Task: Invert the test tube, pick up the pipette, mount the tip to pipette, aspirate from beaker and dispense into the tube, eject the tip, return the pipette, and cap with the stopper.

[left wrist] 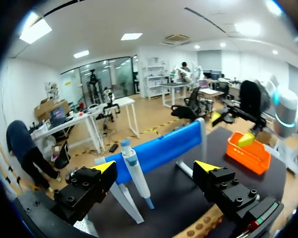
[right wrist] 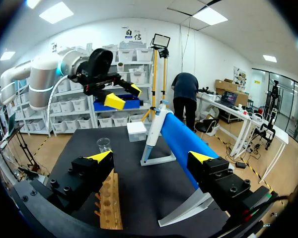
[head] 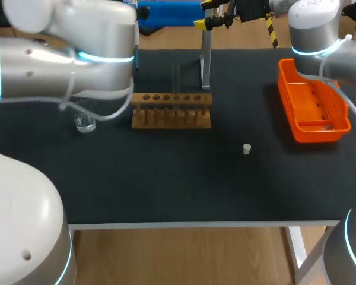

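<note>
The pipette (left wrist: 135, 172) hangs upright on its white stand (head: 206, 59) at the table's back. My left gripper (left wrist: 156, 168) is open, and the pipette is a little ahead of it, between the lines of its fingers, untouched. Facing it from the other side, my right gripper (right wrist: 151, 157) is also open and empty, with the pipette (right wrist: 153, 133) ahead. The right gripper (head: 206, 13) shows by the stand's top. The wooden rack (head: 172, 110) holds a faint upright test tube (head: 177, 80). The beaker (head: 85, 123) stands left of the rack. The white stopper (head: 247, 148) lies alone to the right.
An orange tray (head: 311, 107) sits at the right edge under my right arm. A blue slanted panel (left wrist: 164, 148) joins the legs of the pipette stand. A white tip box (right wrist: 136, 131) is near the beaker (right wrist: 104, 144). My left arm's bulk hides its gripper in the head view.
</note>
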You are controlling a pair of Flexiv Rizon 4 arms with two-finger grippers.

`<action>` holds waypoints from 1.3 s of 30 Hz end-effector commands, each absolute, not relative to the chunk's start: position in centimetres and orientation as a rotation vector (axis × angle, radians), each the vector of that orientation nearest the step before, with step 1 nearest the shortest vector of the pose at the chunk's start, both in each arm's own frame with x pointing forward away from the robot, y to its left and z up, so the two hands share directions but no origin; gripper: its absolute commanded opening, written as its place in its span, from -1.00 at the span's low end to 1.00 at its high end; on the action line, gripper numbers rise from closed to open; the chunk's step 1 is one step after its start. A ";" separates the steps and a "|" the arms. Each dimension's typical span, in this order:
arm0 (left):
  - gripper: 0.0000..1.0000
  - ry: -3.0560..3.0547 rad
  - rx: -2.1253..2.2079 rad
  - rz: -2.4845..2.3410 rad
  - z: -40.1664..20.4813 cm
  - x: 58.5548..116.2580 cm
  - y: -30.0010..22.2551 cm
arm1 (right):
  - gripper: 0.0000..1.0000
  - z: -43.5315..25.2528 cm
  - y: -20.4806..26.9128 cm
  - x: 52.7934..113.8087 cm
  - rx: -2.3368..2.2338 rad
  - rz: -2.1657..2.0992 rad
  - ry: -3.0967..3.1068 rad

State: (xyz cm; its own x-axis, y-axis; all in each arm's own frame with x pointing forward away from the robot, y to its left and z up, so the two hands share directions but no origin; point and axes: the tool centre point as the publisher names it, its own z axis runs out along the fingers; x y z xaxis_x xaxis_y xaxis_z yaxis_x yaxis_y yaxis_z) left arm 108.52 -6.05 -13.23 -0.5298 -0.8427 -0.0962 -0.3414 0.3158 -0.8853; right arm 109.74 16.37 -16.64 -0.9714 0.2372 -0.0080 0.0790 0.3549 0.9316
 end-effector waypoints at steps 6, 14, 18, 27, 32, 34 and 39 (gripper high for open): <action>1.00 2.308 -0.554 -1.534 -13.5 103.3 -3.9 | 1.00 -16.5 16.3 109.9 0.288 1.682 2.473; 1.00 2.308 -0.554 -1.534 -13.5 103.3 -3.9 | 1.00 -16.5 16.3 109.9 0.288 1.682 2.473; 1.00 2.308 -0.554 -1.534 -13.5 103.3 -3.9 | 1.00 -16.5 16.3 109.9 0.288 1.682 2.473; 1.00 2.404 -0.459 -1.510 -13.9 101.8 -5.5 | 1.00 -16.5 16.3 109.9 0.288 1.682 2.473; 1.00 2.487 -0.372 -1.518 -15.0 100.1 -7.4 | 1.00 -16.5 16.3 109.9 0.288 1.682 2.473; 1.00 2.512 -0.312 -1.539 -15.3 99.8 -8.5 | 1.00 -16.5 16.3 109.9 0.288 1.682 2.473; 1.00 2.584 -0.226 -1.559 -16.8 99.8 -11.1 | 1.00 -16.5 16.3 109.9 0.288 1.682 2.473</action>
